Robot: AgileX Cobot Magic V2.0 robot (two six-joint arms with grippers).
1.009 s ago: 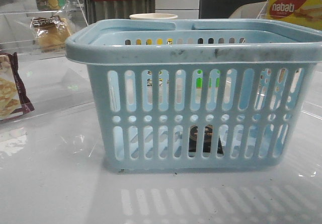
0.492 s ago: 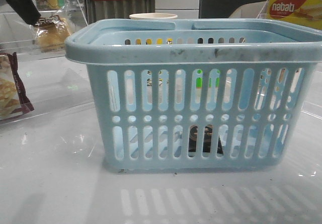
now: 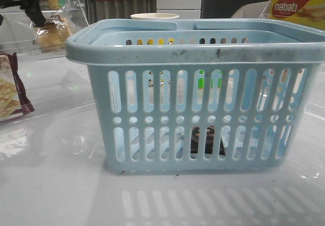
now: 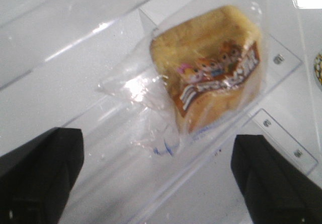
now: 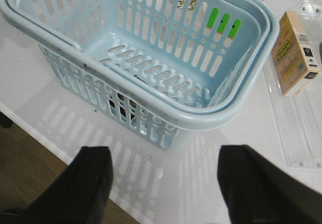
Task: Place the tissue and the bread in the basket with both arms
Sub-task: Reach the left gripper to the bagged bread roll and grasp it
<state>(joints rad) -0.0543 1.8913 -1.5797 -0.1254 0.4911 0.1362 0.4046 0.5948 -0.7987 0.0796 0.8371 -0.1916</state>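
The light-blue basket (image 3: 195, 48) stands mid-table and also shows in the right wrist view (image 5: 151, 38). The tissue (image 3: 205, 139), a small dark packet, shows through the lower slots of the basket's near wall. The bread (image 4: 211, 68), golden buns in a clear bag, lies in a clear acrylic tray at the back left (image 3: 51, 33). My left gripper (image 4: 161, 183) is open and empty just above the bread; in the front view it is at the top left (image 3: 20, 0). My right gripper (image 5: 166, 183) is open and empty over the table's front edge, short of the basket.
A maroon-edged cracker packet (image 3: 10, 91) lies at the left edge. A yellow-red nabati box (image 3: 297, 7) stands back right, a paper cup (image 3: 155, 17) behind the basket. A yellowish box (image 5: 294, 53) lies in a clear tray right of the basket.
My left gripper has come into the front view at the top left and moved closer to the bread. The basket and the tissue have not moved.
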